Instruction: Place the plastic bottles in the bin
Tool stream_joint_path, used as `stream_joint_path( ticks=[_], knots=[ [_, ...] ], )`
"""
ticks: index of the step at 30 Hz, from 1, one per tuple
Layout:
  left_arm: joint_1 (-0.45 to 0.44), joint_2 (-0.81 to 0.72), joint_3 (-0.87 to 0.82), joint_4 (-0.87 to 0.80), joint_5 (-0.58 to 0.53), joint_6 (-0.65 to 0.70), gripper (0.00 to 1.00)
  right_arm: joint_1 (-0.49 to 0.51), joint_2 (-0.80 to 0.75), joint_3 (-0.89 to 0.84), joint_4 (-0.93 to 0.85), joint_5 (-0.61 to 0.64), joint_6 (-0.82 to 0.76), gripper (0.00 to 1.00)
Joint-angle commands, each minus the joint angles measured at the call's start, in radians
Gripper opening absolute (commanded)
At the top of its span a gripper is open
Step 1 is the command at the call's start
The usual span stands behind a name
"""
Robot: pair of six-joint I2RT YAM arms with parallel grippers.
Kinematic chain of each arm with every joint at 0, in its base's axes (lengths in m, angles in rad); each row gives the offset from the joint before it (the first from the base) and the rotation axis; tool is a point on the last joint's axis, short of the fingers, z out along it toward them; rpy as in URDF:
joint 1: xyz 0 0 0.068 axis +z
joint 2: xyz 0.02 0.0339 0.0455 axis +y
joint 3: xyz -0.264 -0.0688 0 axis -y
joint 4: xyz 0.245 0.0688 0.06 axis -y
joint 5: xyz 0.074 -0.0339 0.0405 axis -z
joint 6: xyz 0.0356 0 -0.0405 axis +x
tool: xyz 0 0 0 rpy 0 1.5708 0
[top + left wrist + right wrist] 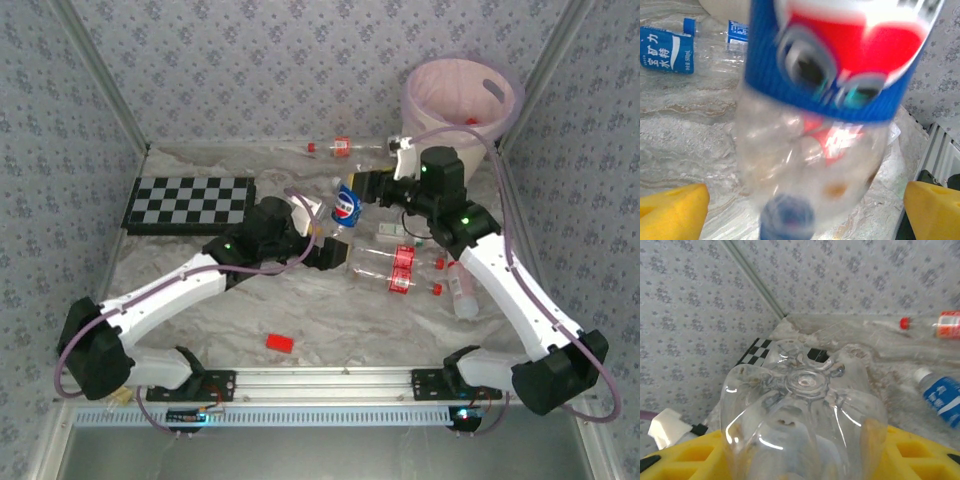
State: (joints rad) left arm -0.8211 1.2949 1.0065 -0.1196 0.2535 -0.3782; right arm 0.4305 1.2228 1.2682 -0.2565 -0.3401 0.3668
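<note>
Bottle (346,207) with a blue label hangs tilted above the middle of the table (200,300), its blue cap toward the left gripper (333,238) and its clear base toward the right gripper (368,188). The left claw's yellow fingers (671,212) stand spread wide, apart from the bottle on both sides. The right claw pinches the bottle's base between its yellow fingers (922,450). The bin (425,112) stands at the table's far right corner, just behind the right gripper. Red-labelled bottles (400,268) lie toward the right edge, and a chessboard (190,203) lies near the far left corner.
</note>
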Motion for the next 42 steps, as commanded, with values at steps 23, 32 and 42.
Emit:
stream_joint_path(
  ticks=[23,32,42],
  knots=[
    [-0.001,-0.118,-0.073,-0.108,-0.102,0.003,1.00,-0.411,0.332,0.662,0.169,0.631,-0.396,0.46],
    [-0.002,-0.123,-0.092,-0.117,-0.102,0.002,1.00,-0.402,0.659,0.957,-0.107,0.690,-0.489,0.46],
    [-0.002,-0.139,-0.118,-0.172,-0.142,-0.001,1.00,-0.458,1.049,1.431,-0.536,0.634,-0.458,0.41]
  ],
)
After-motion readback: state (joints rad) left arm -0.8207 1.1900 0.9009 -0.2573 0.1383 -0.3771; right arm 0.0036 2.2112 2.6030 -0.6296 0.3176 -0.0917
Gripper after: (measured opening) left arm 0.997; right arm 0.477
